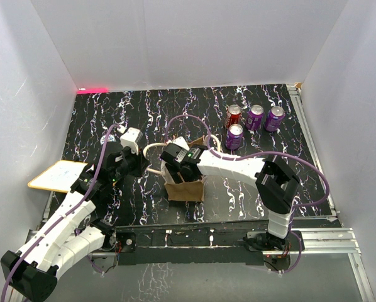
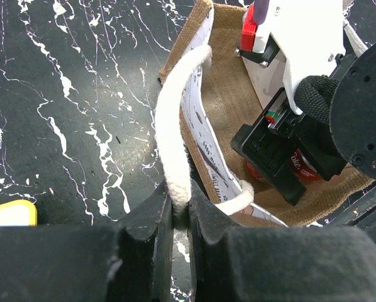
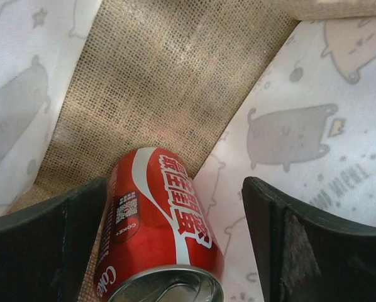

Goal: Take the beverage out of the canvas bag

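Right wrist: red can [image 3: 156, 233] lies between spread jaws inside canvas bag [image 3: 156, 82].

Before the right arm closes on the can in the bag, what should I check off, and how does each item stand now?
1. Left gripper shut on the bag's handle: ok.
2. Canvas bag upright, mouth open: ok.
3. Right gripper open inside the bag: ok.
4. Red can between the open jaws: ok.
5. Can centred in the gap: not ok, it sits to one side.
6. Can's footing on the bag floor: cannot tell.
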